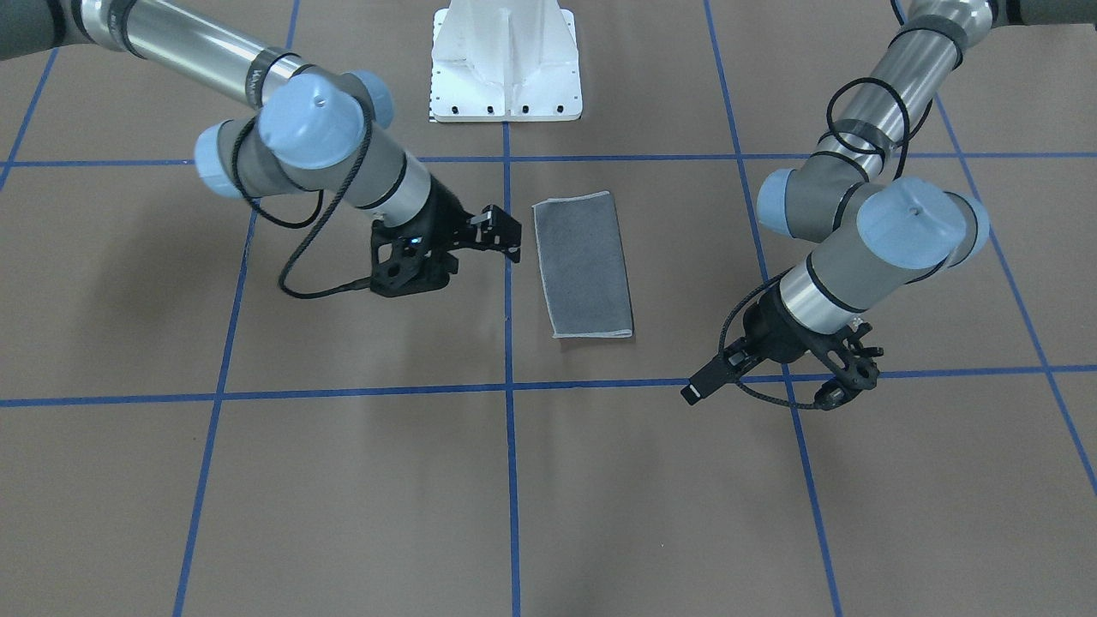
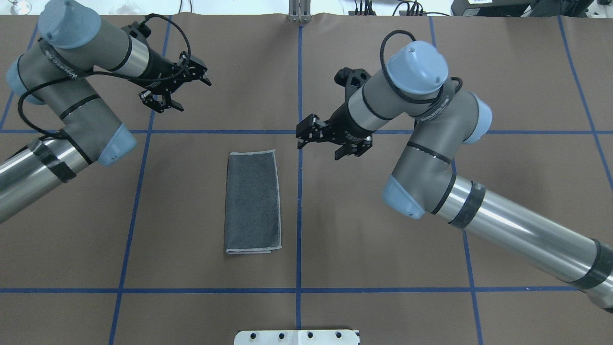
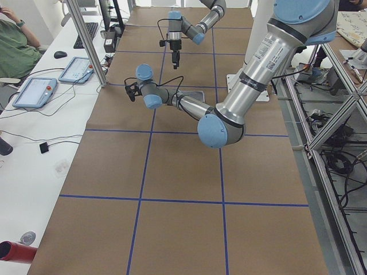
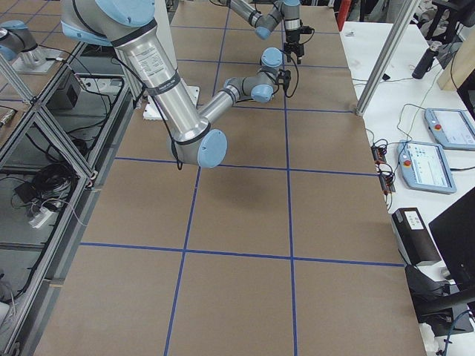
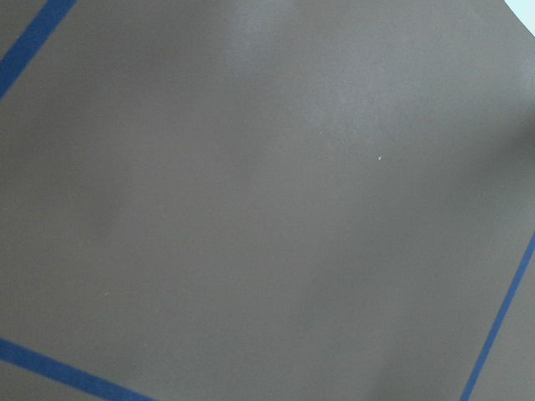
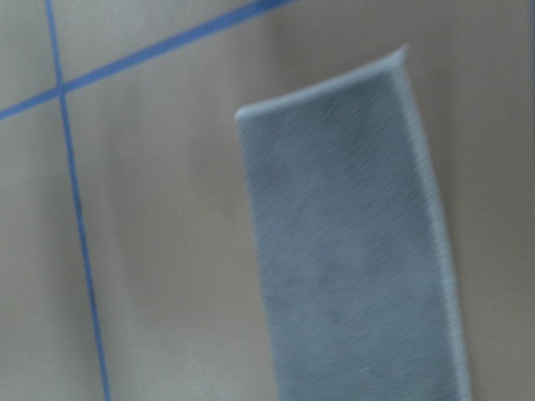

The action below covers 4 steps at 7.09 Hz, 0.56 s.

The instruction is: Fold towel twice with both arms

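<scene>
Starting at the right gripper: keeping the short black jaws fully apart, gripping nothing, touching nothing. Hovering above the table, over the middle strip of blue tape, just beside the far corner of the towel but not meeting it.

Turning to the left gripper: showing the jaws parted too, as far as the overhead view is allowing, and carrying nothing. Hanging well apart from the towel, further out from the robot and on its left side.

Finding the towel lying flat on the table, folded into a long narrow rectangle, just on the robot's left of the middle tape and between two crossing strips. Showing the dark grey face upward, soft and finely speckled, with pale grey stitched edging along three sides and a plain rounded fold along the side toward the left arm. Appearing blurred in the right wrist view, only one end with its pale border.

Moving outward to the arms: shining silver tubes, matt grey joints, round light-blue caps, black cables looping around the wrists. Covering the table, a dull brown sheet divided by tape into big squares. Standing at the near edge, a white base.
</scene>
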{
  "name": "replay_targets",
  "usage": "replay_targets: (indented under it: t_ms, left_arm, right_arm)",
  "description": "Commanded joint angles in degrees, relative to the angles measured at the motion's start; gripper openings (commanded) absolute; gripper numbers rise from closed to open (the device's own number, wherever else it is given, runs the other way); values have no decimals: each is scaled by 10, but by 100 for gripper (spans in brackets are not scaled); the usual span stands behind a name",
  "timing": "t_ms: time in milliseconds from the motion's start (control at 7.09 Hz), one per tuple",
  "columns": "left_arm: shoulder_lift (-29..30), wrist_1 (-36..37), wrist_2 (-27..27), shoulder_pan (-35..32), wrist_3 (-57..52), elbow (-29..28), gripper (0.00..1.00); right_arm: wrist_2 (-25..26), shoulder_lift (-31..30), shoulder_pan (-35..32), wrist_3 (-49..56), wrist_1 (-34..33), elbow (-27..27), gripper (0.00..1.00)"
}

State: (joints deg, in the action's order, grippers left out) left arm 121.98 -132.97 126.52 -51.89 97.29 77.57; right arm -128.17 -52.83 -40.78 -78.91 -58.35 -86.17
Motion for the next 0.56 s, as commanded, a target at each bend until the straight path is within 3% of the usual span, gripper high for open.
replay_targets:
  t_ms: [0,282,423]
  left_arm:
    - [-72,3,-14,40,35,101,100]
    - [-128,35,-105,151,97,203,100]
    - [-128,93,-137,198,108,242,100]
  right_arm:
    - [-24,-13,-61,78,-34,7,100]
    - [-22,-12,-69,82,-43,8,100]
    - [-21,-12,-69,82,-43,8,100]
